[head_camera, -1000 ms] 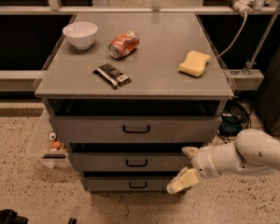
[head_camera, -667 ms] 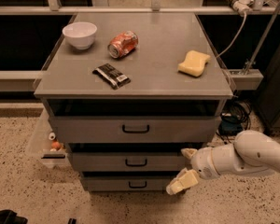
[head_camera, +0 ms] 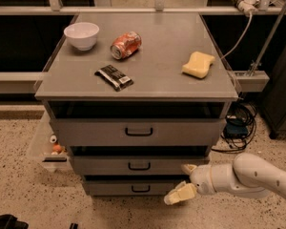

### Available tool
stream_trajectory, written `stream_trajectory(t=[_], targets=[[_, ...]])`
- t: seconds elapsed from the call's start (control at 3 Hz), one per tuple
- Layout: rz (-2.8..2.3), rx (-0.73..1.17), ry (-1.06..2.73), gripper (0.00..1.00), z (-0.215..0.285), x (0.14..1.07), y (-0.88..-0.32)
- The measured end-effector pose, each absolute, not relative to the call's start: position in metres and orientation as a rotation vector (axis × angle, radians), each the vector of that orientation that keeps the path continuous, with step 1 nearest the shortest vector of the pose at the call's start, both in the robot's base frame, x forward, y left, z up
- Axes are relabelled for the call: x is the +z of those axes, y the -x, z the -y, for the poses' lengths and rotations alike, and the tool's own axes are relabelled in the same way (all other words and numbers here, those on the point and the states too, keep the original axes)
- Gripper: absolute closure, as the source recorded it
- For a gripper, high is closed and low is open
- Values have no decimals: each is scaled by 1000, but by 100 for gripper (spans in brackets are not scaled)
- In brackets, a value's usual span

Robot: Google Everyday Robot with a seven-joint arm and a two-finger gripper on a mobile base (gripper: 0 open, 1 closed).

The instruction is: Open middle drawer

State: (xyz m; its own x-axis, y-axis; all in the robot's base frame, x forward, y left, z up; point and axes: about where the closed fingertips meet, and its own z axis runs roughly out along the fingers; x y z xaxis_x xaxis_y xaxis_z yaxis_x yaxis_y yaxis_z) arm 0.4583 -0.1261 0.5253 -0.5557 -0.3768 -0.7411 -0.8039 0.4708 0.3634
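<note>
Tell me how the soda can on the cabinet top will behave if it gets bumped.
The soda can lies on its side, so it would probably roll, though its dented look suggests a short, wobbly roll. It likely weighs little and could skid on the smooth cabinet top. The open gripper is low, by the middle drawer, away from the can.

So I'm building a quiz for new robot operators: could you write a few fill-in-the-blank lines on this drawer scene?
1. The hand, fingers apart, is near the ___ end of the middle drawer, not on its handle.
2. The cabinet has ___ drawers with black handles.
3. The red can lies on its ___.
4. The bowl at the back of the cabinet top is ___ in colour.

Missing words: right; three; side; white.
</note>
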Motion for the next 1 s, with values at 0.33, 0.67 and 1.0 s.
stream_trajectory(t=[0.33,0.67,1.0], targets=[[-2071,1019,910,0,117,491,-477],[-1945,1002,860,0,109,484,-523],[-1931,992,856,0,110,485,-528]])
